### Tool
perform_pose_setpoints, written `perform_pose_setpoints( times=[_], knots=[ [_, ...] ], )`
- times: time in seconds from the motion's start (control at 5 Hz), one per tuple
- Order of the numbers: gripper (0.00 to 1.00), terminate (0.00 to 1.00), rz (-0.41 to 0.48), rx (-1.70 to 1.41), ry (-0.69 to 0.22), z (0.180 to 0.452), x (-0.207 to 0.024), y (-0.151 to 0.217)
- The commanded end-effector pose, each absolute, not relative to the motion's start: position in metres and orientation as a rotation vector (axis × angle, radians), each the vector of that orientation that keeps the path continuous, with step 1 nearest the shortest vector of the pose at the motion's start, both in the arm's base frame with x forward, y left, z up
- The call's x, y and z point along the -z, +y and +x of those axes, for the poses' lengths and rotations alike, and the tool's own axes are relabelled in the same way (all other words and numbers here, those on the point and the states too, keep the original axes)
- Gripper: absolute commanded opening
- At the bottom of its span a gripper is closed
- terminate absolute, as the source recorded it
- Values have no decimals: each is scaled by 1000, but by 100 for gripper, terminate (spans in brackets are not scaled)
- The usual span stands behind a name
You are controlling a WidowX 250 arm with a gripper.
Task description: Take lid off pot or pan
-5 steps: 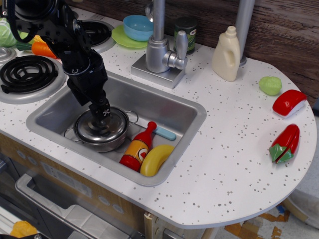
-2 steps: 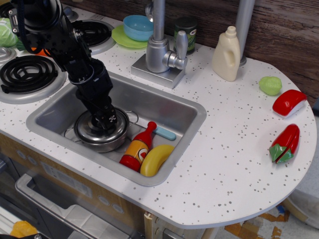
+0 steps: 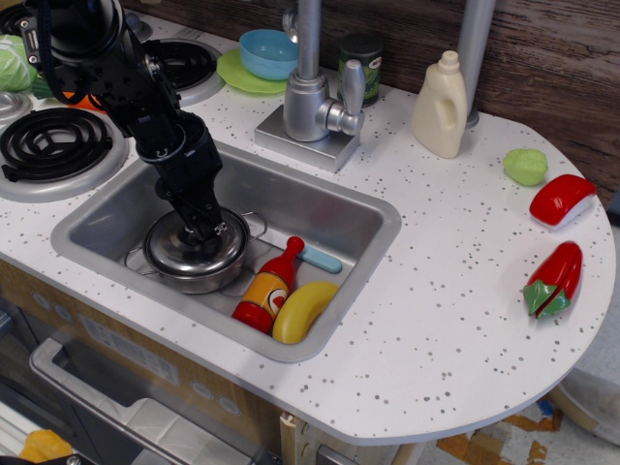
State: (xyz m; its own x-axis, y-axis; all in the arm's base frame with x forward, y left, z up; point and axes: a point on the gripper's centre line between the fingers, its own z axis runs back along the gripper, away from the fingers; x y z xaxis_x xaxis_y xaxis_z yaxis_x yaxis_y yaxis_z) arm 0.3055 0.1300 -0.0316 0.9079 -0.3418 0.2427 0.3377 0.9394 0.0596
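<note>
You cannot see the lid's [image 3: 186, 249] knob; the black fingers [image 3: 205, 232] cover it, and you cannot tell whether they pinch it or stand spread. The lid sits on the pot [image 3: 199, 276] in the sink [image 3: 320, 208], beside a ketchup bottle [image 3: 266, 288] and banana [image 3: 303, 310]. Your arm [image 3: 145, 107] slants down from the upper left. The speckled white tabletop [image 3: 455, 291] meets a wood wall.

Gripper [image 3: 205, 231] atop lid [image 3: 189, 250], pot [image 3: 194, 273]
</note>
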Motion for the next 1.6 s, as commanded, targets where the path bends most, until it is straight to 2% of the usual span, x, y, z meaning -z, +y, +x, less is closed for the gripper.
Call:
perform_pose_setpoints(
  times=[0.0, 0.2, 0.4, 0.6, 0.8, 1.0, 1.4],
  knots=[
    [0, 0, 43, 328, -230, 302, 2, 128],
    [0, 0, 61, 365, -195, 307, -33, 129],
    [0, 0, 119, 374, -191, 308, -58, 135],
    [0, 0, 183, 390, -194, 308, -75, 163],
    [0, 0, 229, 415, -228, 308, -80, 195],
    [0, 0, 244, 437, -269, 309, -72, 221],
    [0, 0, 233, 464, -316, 307, -66, 257]
  ],
)
